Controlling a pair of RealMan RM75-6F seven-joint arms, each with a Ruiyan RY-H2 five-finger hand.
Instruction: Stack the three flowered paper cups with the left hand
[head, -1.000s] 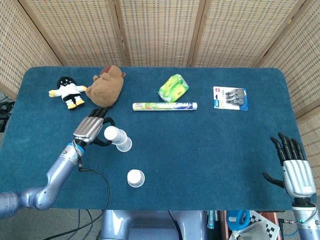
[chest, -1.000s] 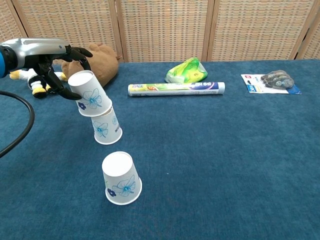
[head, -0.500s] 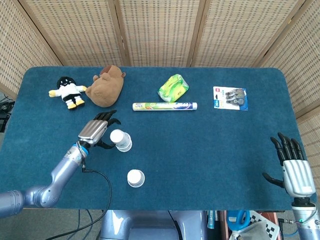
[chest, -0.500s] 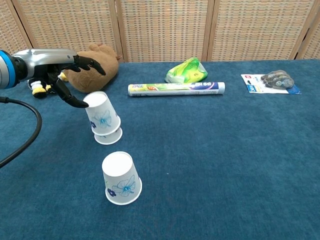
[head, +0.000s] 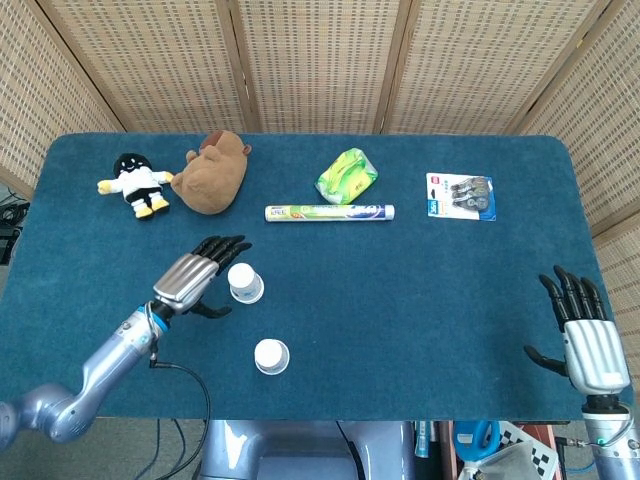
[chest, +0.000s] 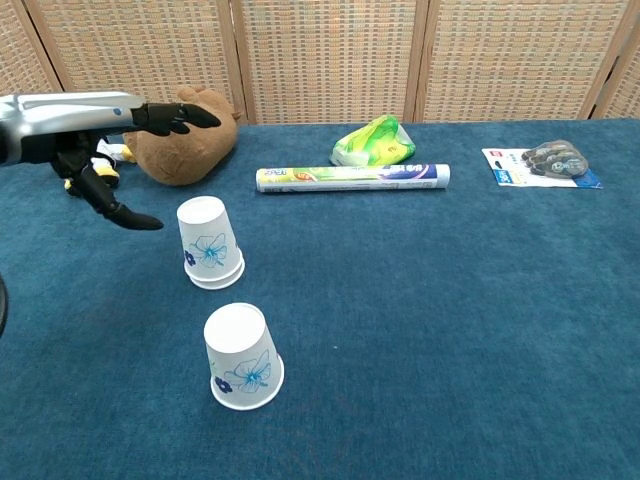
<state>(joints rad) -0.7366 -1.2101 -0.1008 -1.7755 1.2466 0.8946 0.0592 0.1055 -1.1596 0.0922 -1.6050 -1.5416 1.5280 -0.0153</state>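
Left hand (chest: 95, 120) withdrawn, fingers spread beside stacked cups (chest: 210, 243).

table (head: 420, 300): blue cloth | stacked cups (head: 243, 283) | single cup (head: 270, 356) nearer than stack | roll (head: 329, 213), plush bear (head: 213, 172), doll (head: 135, 183), green packet (head: 346, 175), blister pack (head: 461, 195) beyond stack

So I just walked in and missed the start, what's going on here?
The robot is stacking flowered paper cups with its left hand. That hand is open beside a two-cup stack, not touching it. A third cup stands upside down alone, nearer the front edge, yet to be added. The right hand hovers open at the table's right edge, holding nothing.
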